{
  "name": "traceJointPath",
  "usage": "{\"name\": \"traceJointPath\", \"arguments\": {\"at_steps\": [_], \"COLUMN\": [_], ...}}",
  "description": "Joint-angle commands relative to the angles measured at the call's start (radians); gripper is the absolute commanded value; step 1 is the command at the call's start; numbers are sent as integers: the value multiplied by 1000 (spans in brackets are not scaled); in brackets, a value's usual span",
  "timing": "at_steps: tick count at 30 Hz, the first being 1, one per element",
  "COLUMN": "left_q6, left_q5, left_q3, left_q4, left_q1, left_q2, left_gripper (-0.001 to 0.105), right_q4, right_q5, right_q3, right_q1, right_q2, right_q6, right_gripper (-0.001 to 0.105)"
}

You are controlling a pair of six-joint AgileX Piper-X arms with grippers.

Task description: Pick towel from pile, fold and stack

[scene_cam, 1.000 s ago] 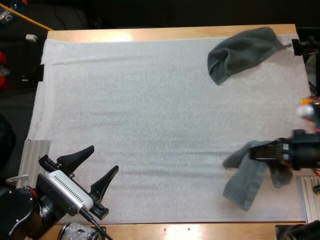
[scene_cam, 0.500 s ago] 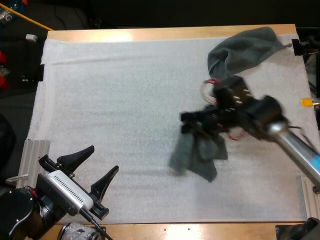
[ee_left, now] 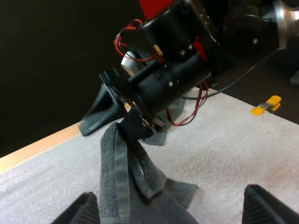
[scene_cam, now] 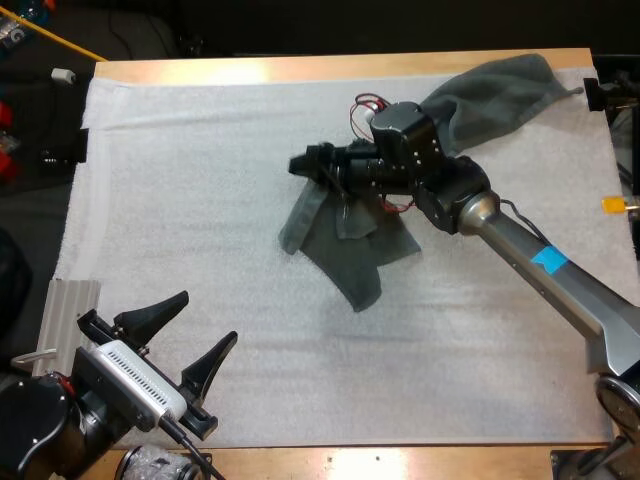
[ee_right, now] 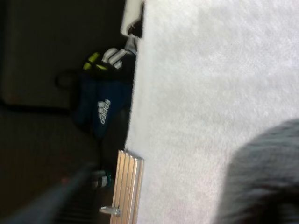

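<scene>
A wooden table (scene_cam: 300, 68) covered by a white foam mat (scene_cam: 180, 200), seen from above and behind two robot arms. The right arm reaches over the middle of the mat. The right gripper (scene_cam: 312, 166) is clamped on the upper edge of a dark grey-green towel (scene_cam: 340, 250) — the cloth hangs from its black fingers in loose folds, with the lower part spread on the mat just below.

A crumpled dark grey-green towel (scene_cam: 505, 90) lies at the far right corner of the mat, partly behind the right arm's wrist and apart from the held one.

The left gripper (scene_cam: 205, 320) sits over the near left corner of the mat, its two black fingers spread wide and touching nothing.

From the left wrist camera, the right gripper pinches a bunched fold of the held towel, which trails down onto the mat.

The right wrist camera looks across the mat to a ribbed metal rail (ee_right: 126, 186) at its edge — a dark blue bag (ee_right: 100, 116) sits beyond the table.
</scene>
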Motion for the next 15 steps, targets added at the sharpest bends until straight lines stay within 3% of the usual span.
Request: {"name": "traceJointPath", "arguments": {"at_steps": [1,8,15], "left_q6": [-13,-13,-15], "left_q5": [7,7,7], "left_q3": [-5,-5,-5], "left_q4": [-13,-11,-11], "left_q1": [-5,-5,-5], "left_q2": [0,0,0], "left_gripper": [60,60,60], "right_q4": [-8,228,298], "right_q5": [0,150,166], "right_q3": [-18,-21,-22], "right_q1": [-2,-2,-2], "right_q2": [-10,-36,-23], "right_q6": [-31,-148,-154], "right_gripper": [79,79,79]}}
